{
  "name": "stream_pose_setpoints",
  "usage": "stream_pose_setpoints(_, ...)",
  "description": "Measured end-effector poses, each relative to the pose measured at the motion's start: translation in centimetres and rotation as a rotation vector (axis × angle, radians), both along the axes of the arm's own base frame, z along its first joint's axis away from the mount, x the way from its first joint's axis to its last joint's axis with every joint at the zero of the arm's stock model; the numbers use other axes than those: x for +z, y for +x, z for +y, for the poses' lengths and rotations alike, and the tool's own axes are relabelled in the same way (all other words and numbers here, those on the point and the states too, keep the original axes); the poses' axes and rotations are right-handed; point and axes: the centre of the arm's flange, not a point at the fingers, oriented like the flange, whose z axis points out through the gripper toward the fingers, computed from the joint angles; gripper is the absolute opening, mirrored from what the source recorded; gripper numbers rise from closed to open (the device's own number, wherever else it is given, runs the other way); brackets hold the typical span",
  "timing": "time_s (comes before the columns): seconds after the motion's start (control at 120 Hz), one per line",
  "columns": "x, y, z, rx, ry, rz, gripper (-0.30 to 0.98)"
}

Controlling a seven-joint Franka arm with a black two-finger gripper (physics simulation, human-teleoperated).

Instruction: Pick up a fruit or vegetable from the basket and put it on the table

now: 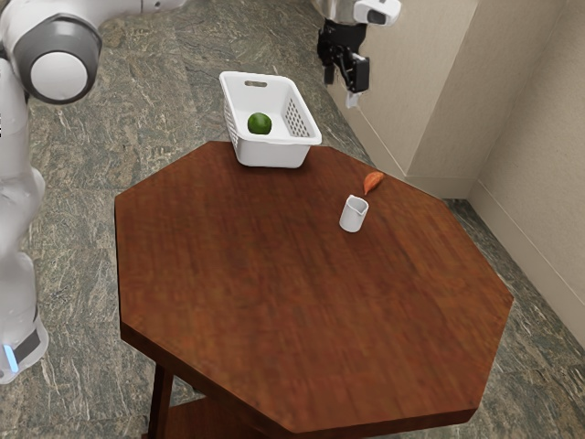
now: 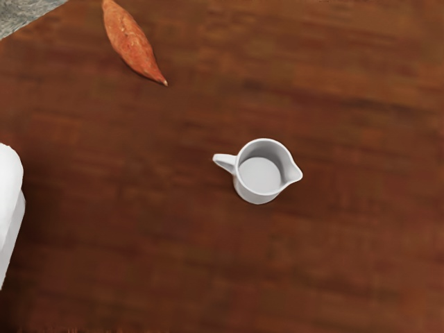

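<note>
Marbled grey floor [image 1: 69, 160] spreads around the brown tabletop [image 1: 302, 302]. At its far edge in the exterior view stands the white basket [image 1: 274, 155], with a green fruit [image 1: 260, 123] inside. Near the tabletop's far-right edge in that view lies a sweet potato [image 1: 373, 182], the jug [image 1: 353, 217] just beside it, farther in. The gripper [image 1: 341, 90] hangs raised, its fingers spread wide, nothing between them.
</note>
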Motion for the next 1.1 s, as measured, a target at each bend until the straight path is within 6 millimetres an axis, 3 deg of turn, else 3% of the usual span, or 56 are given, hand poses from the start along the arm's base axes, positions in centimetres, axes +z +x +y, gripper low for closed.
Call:
stream_pose_setpoints(0.075, 0.3, -1.0, 4.5, 0.083, 0.006, -0.003, 0.68)
stream_pose_setpoints(0.15, 0.6, -3.7, 12.2, 0.231, 0.01, 0.001, 0.68)
stream_pose_setpoints(0.208, 1.2, -7.5, 19.3, 0.375, 0.01, 0.008, 0.68)
stream_pose_setpoints(0.283, 1.9, -13.8, 27.5, 0.562, 0.007, 0.017, 0.69)
stream_pose_setpoints(0.333, 1.7, -17.6, 31.4, 0.662, 0.0, 0.03, 0.69)
stream_pose_setpoints(0.375, 1.2, -19.9, 33.4, 0.712, -0.013, 0.042, 0.69)
stream_pose_setpoints(0.442, -1.2, -22.2, 34.9, 0.733, -0.058, 0.073, 0.69)
stream_pose_setpoints(0.5, -3.5, -23.6, 34.9, 0.71, -0.092, 0.095, 0.69)
stream_pose_setpoints(0.575, -4.7, -21.7, 31.0, 0.555, -0.099, 0.088, 0.68)
stream_pose_setpoints(0.65, -5.7, -21.2, 29.8, 0.472, -0.069, 0.094, 0.69)
stream_pose_setpoints(0.825, -8.0, -22.0, 30.2, 0.326, 0.014, 0.113, 0.69)
stream_pose_setpoints(0.975, -9.9, -21.2, 30.5, 0.199, 0.077, 0.116, 0.69)
stream_pose_setpoints(1.1, -10.4, -22.2, 32.3, 0.133, 0.117, 0.108, 0.69)
